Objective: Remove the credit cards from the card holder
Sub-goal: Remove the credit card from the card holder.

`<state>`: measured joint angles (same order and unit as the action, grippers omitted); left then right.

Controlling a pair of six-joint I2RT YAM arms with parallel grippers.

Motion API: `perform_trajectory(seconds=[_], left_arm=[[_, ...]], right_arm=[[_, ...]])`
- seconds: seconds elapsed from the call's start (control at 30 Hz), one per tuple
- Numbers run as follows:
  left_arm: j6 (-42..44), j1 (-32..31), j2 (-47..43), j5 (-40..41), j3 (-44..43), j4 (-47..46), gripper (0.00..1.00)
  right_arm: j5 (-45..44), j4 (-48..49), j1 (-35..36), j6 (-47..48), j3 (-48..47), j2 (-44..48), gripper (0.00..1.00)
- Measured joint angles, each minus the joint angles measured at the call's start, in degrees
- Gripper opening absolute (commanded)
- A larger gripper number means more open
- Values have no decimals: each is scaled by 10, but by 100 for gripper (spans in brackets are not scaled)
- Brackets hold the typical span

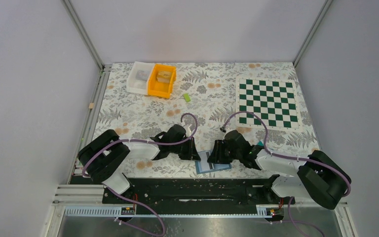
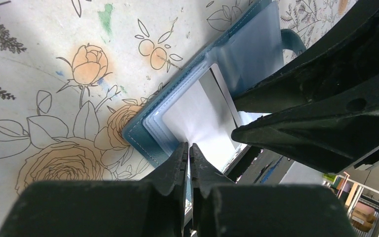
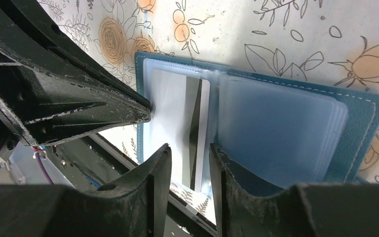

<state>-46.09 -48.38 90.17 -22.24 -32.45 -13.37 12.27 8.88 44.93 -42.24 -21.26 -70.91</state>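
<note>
Holder (image 1: 212,165) lies open on the table (image 1: 143,111), at the near edge, between my two tools. One pale card (image 2: 197,118) with a dark stripe sits inside a clear sleeve on one page, not yet out.

Left tool (image 2: 188,148): closed tight, tips at the near edge of that page. I cannot tell whether they pinch the sleeve's edge, the card, or nothing.

Right tool (image 3: 190,150): jaws apart, over the same page, nothing gripped. The card's stripe shows in the gap between them.

Step in hand, as I judge it: pinning the holder with the left while the right lines up on the card. No card looks freed so far.

Next move calls for the right jaws to close on the card's exposed edge alone, not the sleeve with it, then pull along the sleeve's opening while the left keeps the holder from sliding.

Hard to make out:
- Stacked sleeves (image 3: 276,128) on the other page are frosted; no telling whether they hold cards, or how many.
- From above, both arms cover most of the holder.
- Where the sleeve's mouth ends and the card begins is lost in glare.
</note>
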Motion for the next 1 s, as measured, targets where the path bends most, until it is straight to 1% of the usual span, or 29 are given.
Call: perform_trajectory(seconds=[0.2, 0.3, 0.4, 0.47, 0.6, 0.63, 0.83, 1.0], left_arm=[[0, 0, 0, 0, 2, -3, 5], [0, 0, 0, 0, 2, -3, 5], [0, 0, 0, 0, 2, -3, 5], [1, 0, 0, 0, 2, -2, 5], [2, -1, 0, 0, 2, -2, 5], [2, -1, 0, 0, 2, -1, 5], [6, -2, 0, 2, 2, 0, 5], [11, -4, 0, 7, -4, 11, 5]], right_arm=[[35, 44, -16, -7, 8, -21, 41], [47, 58, -21, -10, 10, -27, 36], [52, 64, -27, -10, 16, -28, 28], [55, 66, -32, -10, 20, -28, 18], [70, 68, -45, -11, 31, -21, 1], [76, 69, -48, -12, 33, -16, 0], [98, 73, -61, -11, 41, 9, 0], [99, 72, -72, -11, 55, 31, 0]])
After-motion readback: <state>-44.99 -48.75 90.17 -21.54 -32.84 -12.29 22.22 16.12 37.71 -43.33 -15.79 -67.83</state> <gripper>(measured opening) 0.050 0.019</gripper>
